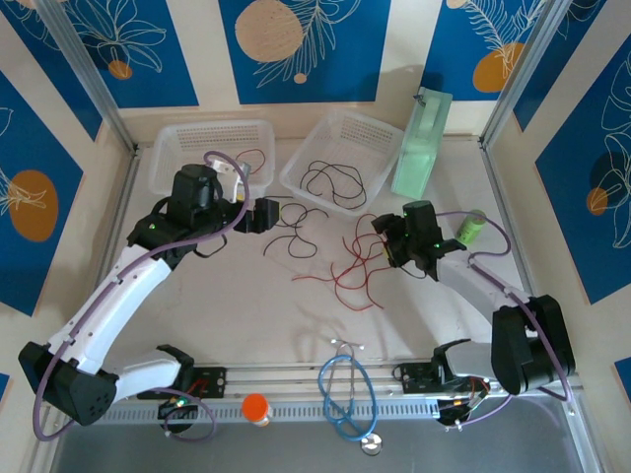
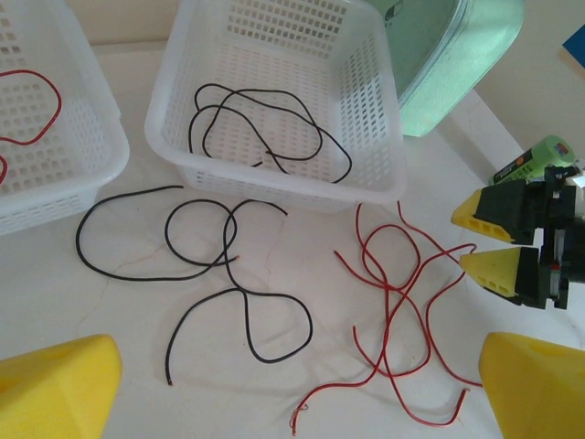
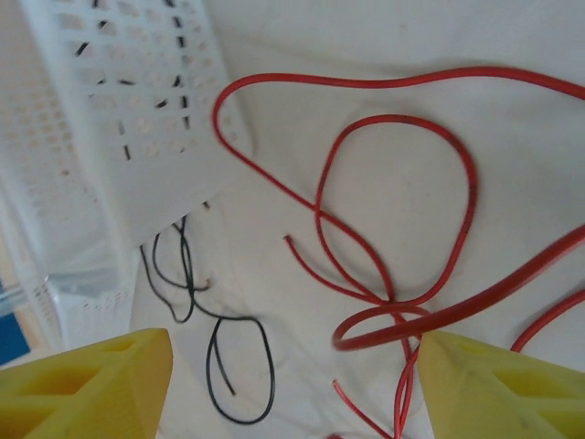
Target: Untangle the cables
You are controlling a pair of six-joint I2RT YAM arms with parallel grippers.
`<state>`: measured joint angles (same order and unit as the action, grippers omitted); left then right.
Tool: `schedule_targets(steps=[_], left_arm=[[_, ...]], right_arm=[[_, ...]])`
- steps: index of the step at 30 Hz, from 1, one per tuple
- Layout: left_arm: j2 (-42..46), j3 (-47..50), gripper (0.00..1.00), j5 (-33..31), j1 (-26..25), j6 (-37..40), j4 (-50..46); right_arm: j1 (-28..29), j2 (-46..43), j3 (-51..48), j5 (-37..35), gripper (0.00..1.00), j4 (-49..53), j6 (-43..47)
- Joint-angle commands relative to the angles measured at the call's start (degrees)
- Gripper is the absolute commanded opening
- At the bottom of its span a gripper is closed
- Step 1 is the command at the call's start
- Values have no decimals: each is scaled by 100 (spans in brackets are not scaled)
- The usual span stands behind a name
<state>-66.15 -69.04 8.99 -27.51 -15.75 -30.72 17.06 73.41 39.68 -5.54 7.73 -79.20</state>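
Black cables (image 1: 296,229) lie in loose loops on the white table, with red cables (image 1: 355,268) spread just to their right. My left gripper (image 1: 264,214) hovers at the left end of the black cables (image 2: 196,251). It is open, its yellow fingers (image 2: 55,389) wide apart and nothing between them. My right gripper (image 1: 380,229) is over the upper right of the red cables (image 3: 393,210) and is open too. One red strand (image 3: 475,302) runs raised beside its right finger (image 3: 503,389); I cannot tell whether they touch.
Two white baskets stand at the back: the left basket (image 1: 177,148) holds a red cable (image 1: 258,158), the right basket (image 1: 370,133) a black cable (image 2: 265,128). A green case (image 1: 422,146) leans at back right beside a green bottle or can. A blue stethoscope (image 1: 345,389) lies near the front rail.
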Motion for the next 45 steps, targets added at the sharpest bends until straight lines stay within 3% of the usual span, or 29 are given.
schedule_targets(steps=[1,14,20,29,37,41,45], left_arm=[[126,-42,100,85,-62,158,-153],[-23,-149,98,261,-209,149,-204],[-55,-233,97,199,-359,202,-318],[-113,-100,94,626,-895,590,-162],[-590,47,89,416,-1834,1238,624],[-820,-16,87,399,-2038,1250,1169],[-1237,-204,86,608,-2250,1422,1618]], right_arm=[[142,75,83,-597,70,14,-413],[140,774,271,-1147,37,-542,-265],[140,872,331,-1051,0,-845,-46],[90,-513,105,-833,0,-825,1319],[-547,-1750,821,1194,0,418,3117],[-885,-2094,1183,2020,0,906,3440],[-953,-2284,1557,2380,0,1223,3530]])
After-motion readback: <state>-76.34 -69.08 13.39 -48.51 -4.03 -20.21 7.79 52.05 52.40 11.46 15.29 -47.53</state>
